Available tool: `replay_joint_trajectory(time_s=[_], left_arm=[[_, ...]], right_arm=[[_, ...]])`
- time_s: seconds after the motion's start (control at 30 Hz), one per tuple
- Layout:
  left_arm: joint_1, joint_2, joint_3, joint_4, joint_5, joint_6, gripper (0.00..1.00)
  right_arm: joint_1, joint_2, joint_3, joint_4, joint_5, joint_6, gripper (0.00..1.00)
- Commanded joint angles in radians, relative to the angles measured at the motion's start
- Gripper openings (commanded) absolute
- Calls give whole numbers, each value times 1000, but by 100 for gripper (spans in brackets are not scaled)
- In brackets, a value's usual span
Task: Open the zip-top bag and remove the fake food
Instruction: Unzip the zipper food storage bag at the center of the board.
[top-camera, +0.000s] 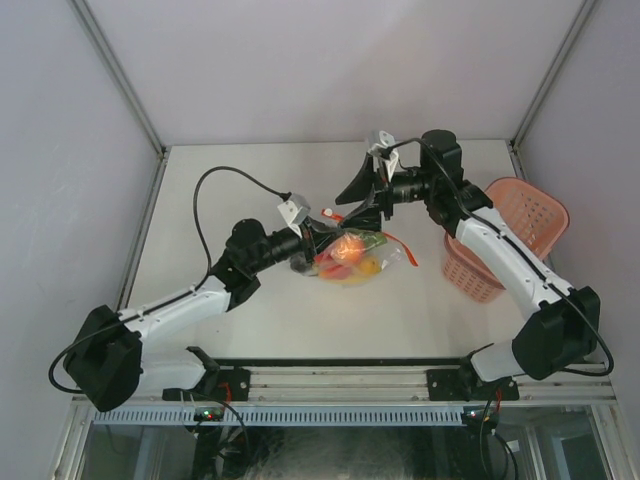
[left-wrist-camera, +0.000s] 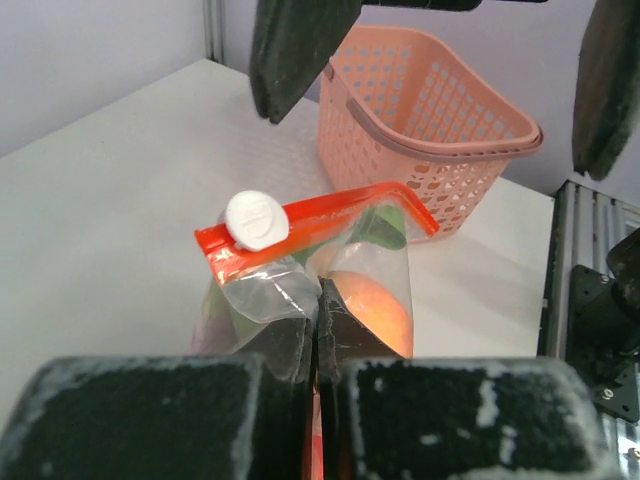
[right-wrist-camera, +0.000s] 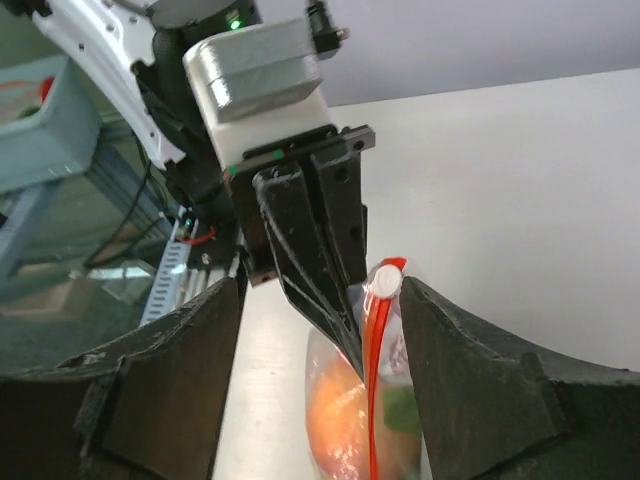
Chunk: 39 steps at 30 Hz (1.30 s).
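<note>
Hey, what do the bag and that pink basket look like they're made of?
The zip-top bag looks like thin clear plastic film: glossy, wrinkled, fake food showing through, with a stiffer red-orange zipper strip. The basket looks like moulded matte plastic, judging by its even lattice holes and thick rim.

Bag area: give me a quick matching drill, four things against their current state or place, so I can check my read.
Things:
1. left gripper
2. right gripper
3. basket
4. food

States or places:
A. inside the bag
B. open, just above the zipper strip
C. shut on the bag
D. standing to the right, apart from the bag

Pairs: 1-C, 2-B, 3-D, 4-A
</note>
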<state>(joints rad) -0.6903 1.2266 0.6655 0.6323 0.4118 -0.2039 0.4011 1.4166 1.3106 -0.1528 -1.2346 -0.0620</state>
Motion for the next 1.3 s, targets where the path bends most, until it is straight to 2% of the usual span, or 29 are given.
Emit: replay_joint_trajectory(time_s=[0.0,0.13,0.27,0.73,0.97,1.1,1.2,1.27], left_arm=[[-20,-48,84,-56,-57,113,0],[-28,-53,91,-63,-71,118,0],[-32,-58,93,-73,-75,122,0],[-37,-60,103,-84,-70,111,0],[-37,-67,87,-74,-76,96,0],[-37,-72,80,-57,-80,82,0],[-37,-75,76,-50,-84,73,0],[-37,-77,73,-46,-87,67,0]], right_arm=[[14,35,35,113,97,265,65],[32,67,52,50,121,291,57],[46,87,59,-13,154,289,55],[87,107,58,95,94,401,44],[85,94,59,109,74,402,30],[88,87,59,73,86,356,19],[88,79,58,36,105,307,17],[89,75,58,16,118,267,11]])
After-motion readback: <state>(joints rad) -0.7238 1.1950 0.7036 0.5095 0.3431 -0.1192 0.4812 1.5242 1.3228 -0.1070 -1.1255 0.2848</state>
